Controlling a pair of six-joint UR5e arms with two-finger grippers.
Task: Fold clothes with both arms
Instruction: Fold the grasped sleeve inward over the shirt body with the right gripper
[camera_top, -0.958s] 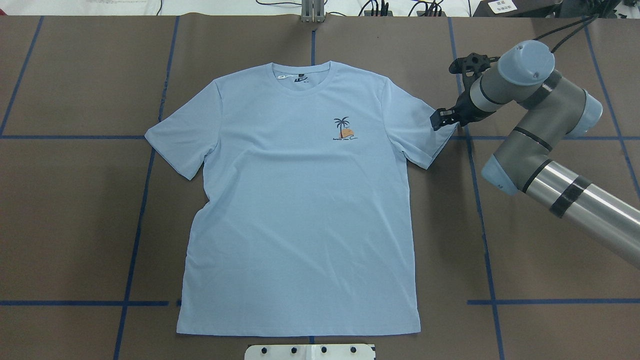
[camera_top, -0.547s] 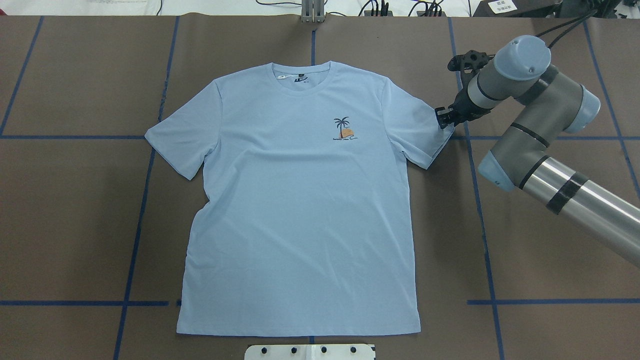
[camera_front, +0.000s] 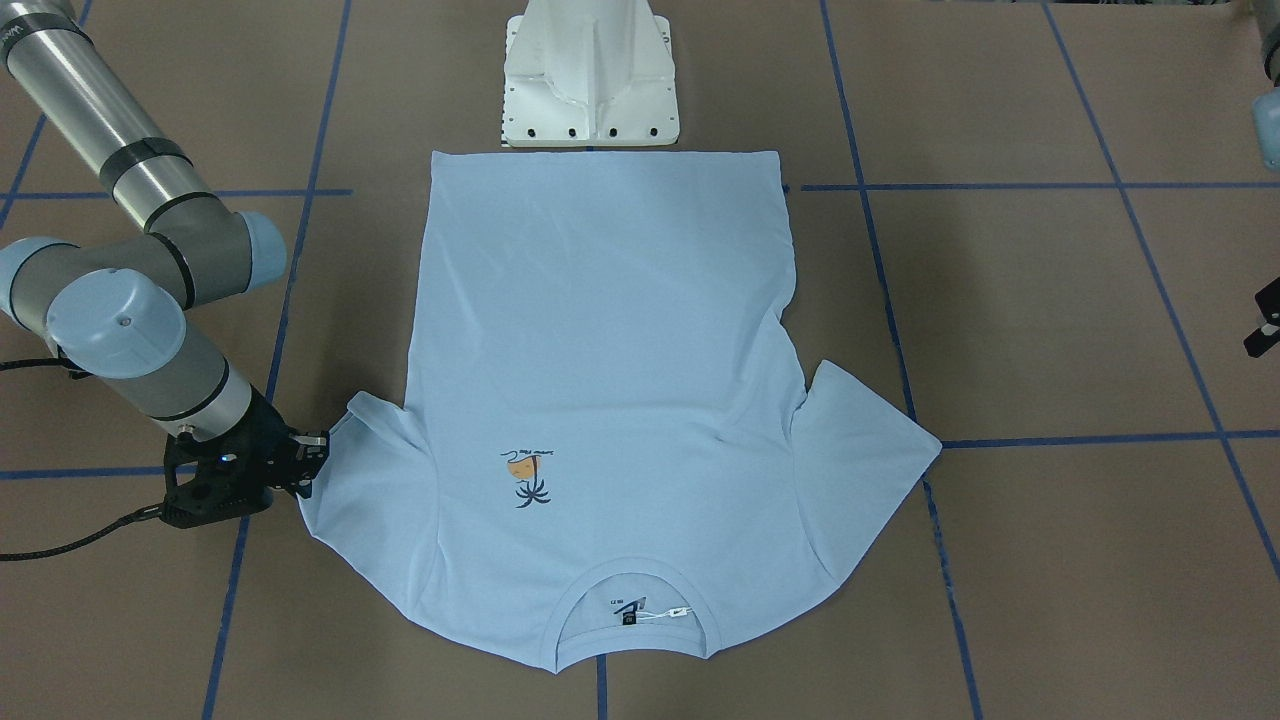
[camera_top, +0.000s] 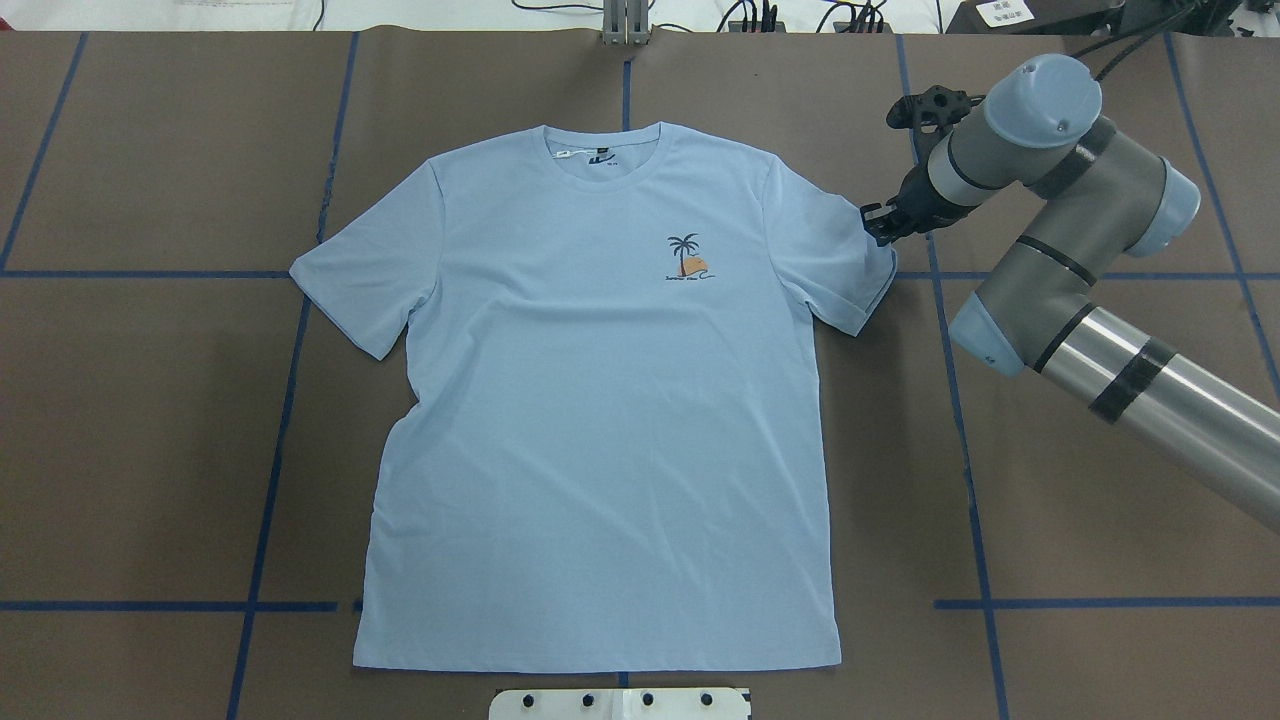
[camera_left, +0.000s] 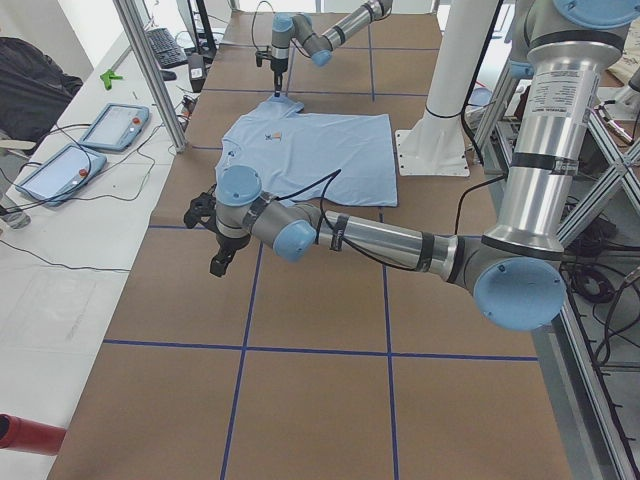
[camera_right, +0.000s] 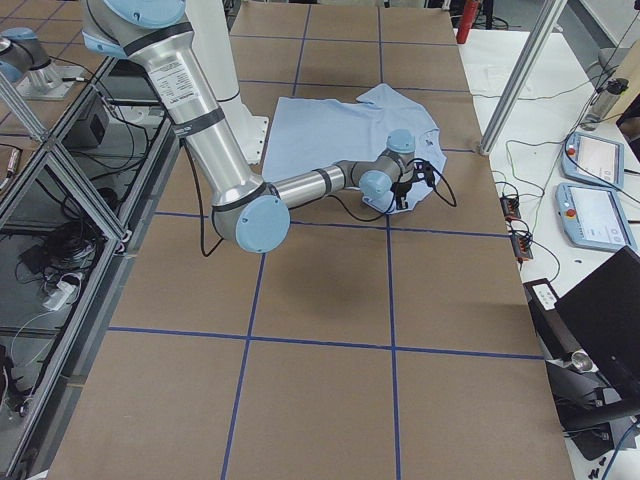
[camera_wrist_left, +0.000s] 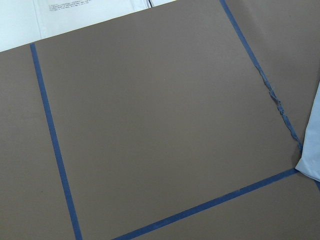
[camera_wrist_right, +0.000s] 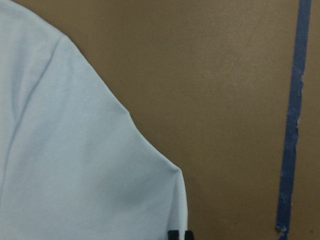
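Note:
The pale blue T-shirt (camera_top: 600, 400) lies flat, front up, collar at the far side, with its palm print (camera_top: 686, 258) showing. My right gripper (camera_top: 877, 223) is at the outer tip of the sleeve on the overhead view's right and is shut on that sleeve's edge. The front-facing view shows the same pinch (camera_front: 316, 455), with the sleeve (camera_front: 365, 460) slightly bunched. In the right wrist view the cloth (camera_wrist_right: 75, 165) peaks toward the fingertips (camera_wrist_right: 177, 235). My left gripper (camera_left: 221, 262) hovers over bare table well off the shirt's other side; its jaws stand wide open.
The white pedestal base (camera_front: 590, 85) stands at the shirt's hem. Blue tape lines (camera_top: 270, 470) cross the brown table cover. Teach pendants (camera_left: 108, 125) and cables lie beyond the table's far edge, next to an aluminium post (camera_left: 150, 70).
My right gripper moved onto the sleeve tip and went from open to shut on it. The sleeve edge has drawn slightly inward.

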